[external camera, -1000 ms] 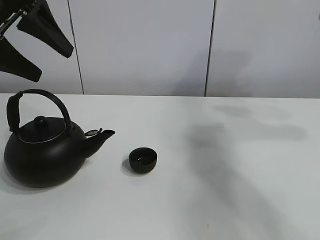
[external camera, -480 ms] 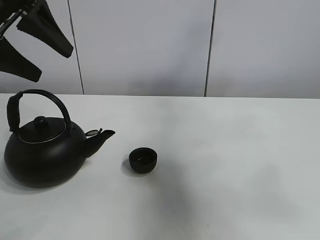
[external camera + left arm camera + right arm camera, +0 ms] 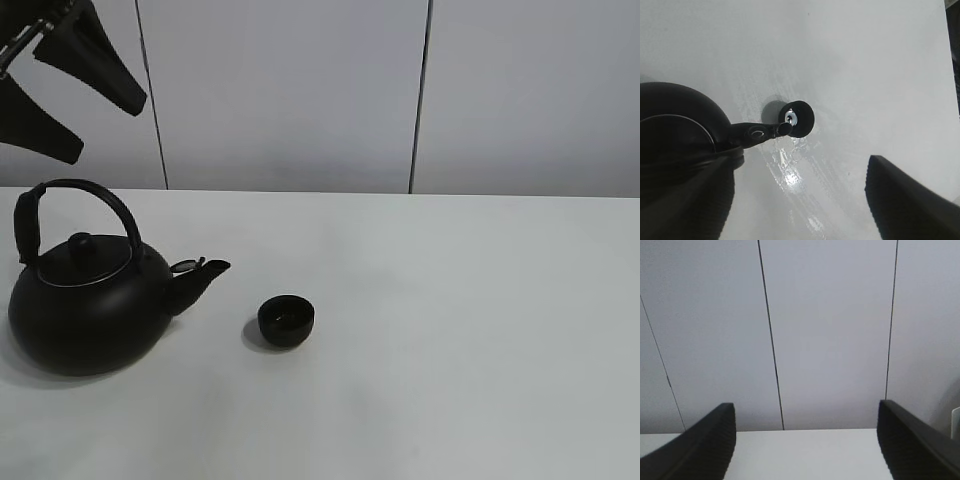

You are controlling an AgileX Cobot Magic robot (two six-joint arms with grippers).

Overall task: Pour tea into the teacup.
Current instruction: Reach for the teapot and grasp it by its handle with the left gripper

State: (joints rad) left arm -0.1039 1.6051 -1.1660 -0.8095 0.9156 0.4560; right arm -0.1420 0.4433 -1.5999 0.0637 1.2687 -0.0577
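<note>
A tiny black teacup (image 3: 286,320) stands on the white table (image 3: 470,330), just in front of the spout of a big round black kettle (image 3: 85,315) with an arched handle. High above the kettle, at the top left, my left gripper (image 3: 108,130) hangs open and holds nothing. The left wrist view looks down between its fingers (image 3: 695,200) on the kettle (image 3: 675,140), the spout and the teacup (image 3: 800,119). My right gripper (image 3: 806,410) is open and empty, faces the wall, and is out of the exterior high view.
A pale panelled wall (image 3: 300,90) with dark vertical seams runs along the table's far edge. A wet sheen (image 3: 790,175) shows on the table near the cup in the left wrist view.
The broad shadow that lay over the right half of the table has faded away. Kettle, teacup and left gripper have not moved.
</note>
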